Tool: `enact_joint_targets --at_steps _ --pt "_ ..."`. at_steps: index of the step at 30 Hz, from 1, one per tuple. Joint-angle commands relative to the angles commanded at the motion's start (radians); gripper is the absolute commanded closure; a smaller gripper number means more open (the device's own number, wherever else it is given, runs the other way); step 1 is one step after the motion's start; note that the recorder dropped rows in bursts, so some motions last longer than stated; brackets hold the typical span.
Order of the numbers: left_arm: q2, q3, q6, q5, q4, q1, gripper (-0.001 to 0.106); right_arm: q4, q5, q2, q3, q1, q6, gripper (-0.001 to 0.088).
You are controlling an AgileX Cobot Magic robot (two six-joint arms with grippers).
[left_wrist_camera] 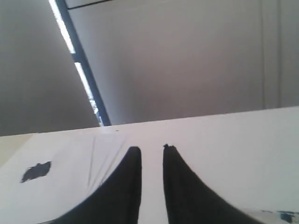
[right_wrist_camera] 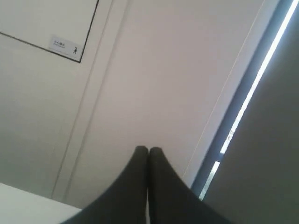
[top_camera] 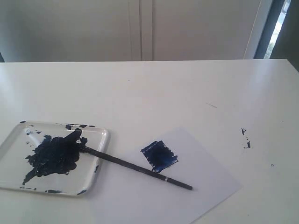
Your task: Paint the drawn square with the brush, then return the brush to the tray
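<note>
White table (top_camera: 187,88) — paper sheet (top_camera: 205,179) lying near, right of centre. Dark paint specks (top_camera: 243,131) on table farther right. Pale wall panels (top_camera: 140,28) beyond far edge.

Just one small white label (right_wrist_camera: 65,45), stuck inside the corner of a dark-edged wall panel (right_wrist_camera: 32,18), far beyond the right claw (right_wrist_camera: 148,150) and off to one side. Carries tiny dark characters and a little pictogram. Too small and blurred to read.
</note>
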Motion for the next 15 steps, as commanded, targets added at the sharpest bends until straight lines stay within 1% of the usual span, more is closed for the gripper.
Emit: enact_joint_targets --at_steps 1,2,3,4,5,6,7,8,10,14,15 --pt "-0.013 0.000 0.000 0.000 0.000 0.025 0.082 0.000 0.000 -0.019 0.016 -0.026 0.000 0.0868" --pt "-0.041 0.000 0.000 0.000 0.000 0.066 0.082 0.000 0.000 -0.068 0.067 -0.080 0.000 0.0868" --pt "-0.066 0.002 0.000 0.000 0.000 0.093 0.082 0.000 0.006 -0.112 0.116 -0.125 0.000 0.0868" --pt "-0.088 0.007 0.000 0.000 0.000 0.115 0.082 0.000 0.006 -0.148 0.165 -0.156 0.000 0.0868" --pt "-0.119 0.013 0.000 0.000 0.000 0.152 0.082 0.000 0.006 -0.199 0.224 -0.194 0.000 0.0868" --pt "-0.132 0.019 0.000 0.000 -0.001 0.176 0.082 0.000 0.012 -0.234 0.266 -0.215 0.000 0.0868" --pt "-0.145 0.026 0.000 0.000 -0.001 0.224 0.082 0.002 0.018 -0.283 0.321 -0.237 0.000 0.0868" --pt "-0.147 0.028 0.000 0.000 -0.001 0.247 0.082 0.002 0.023 -0.302 0.339 -0.244 0.000 0.0868" --pt "-0.173 0.028 0.000 0.003 -0.001 0.321 0.082 0.002 0.026 -0.355 0.405 -0.277 0.000 0.0868" --pt "-0.241 0.028 0.000 -0.001 -0.001 0.365 0.082 0.002 0.026 -0.423 0.487 -0.316 0.000 0.0868" --pt "-0.252 0.028 0.000 -0.003 -0.001 0.367 0.082 0.002 0.028 -0.445 0.510 -0.323 0.000 0.0868"
